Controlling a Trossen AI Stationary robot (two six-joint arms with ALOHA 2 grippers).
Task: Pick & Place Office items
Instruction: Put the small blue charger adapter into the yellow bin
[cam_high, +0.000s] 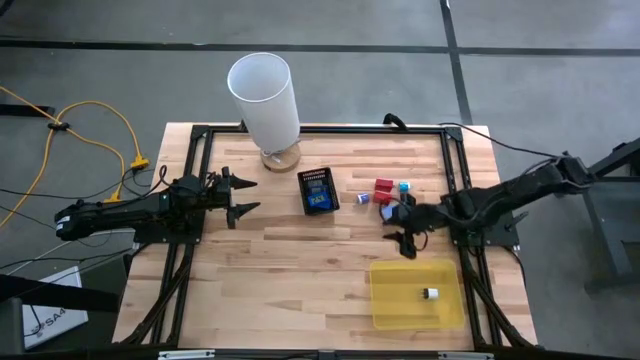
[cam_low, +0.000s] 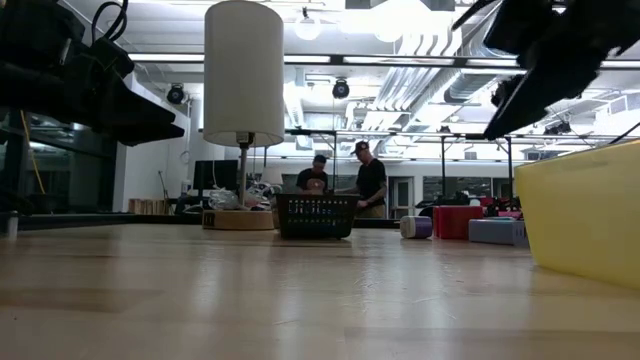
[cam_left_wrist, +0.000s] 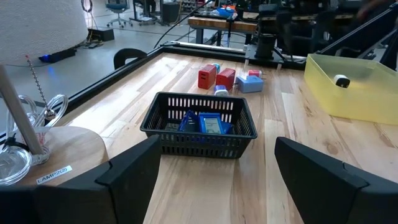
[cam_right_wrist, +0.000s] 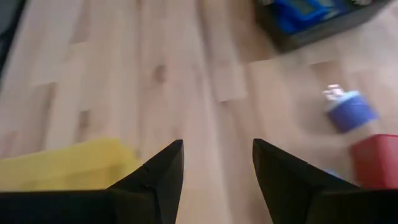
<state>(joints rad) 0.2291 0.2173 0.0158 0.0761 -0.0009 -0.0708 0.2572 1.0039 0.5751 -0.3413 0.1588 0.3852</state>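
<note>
The office items lie right of centre: red blocks (cam_high: 384, 186), a pale blue block (cam_high: 403, 186) and a blue piece (cam_high: 362, 199) rest on the wood. The black mesh box (cam_high: 318, 190) holds blue pieces. A small white and black piece (cam_high: 430, 293) lies in the yellow tray (cam_high: 400, 310). My right gripper (cam_high: 405, 238) hangs above the bare table between the loose pieces and the tray, tipped downward and open, nothing between its fingers (cam_right_wrist: 161, 168). My left gripper (cam_high: 243, 196) stands open at the table's left, pointing at the mesh box (cam_left_wrist: 199, 124).
A white lamp (cam_high: 265, 100) on a round wooden base stands at the far edge, left of the mesh box. A black frame (cam_high: 195, 140) runs around the table's edges. Bare wood lies between the two grippers and toward the near edge. People stand far off in the room behind.
</note>
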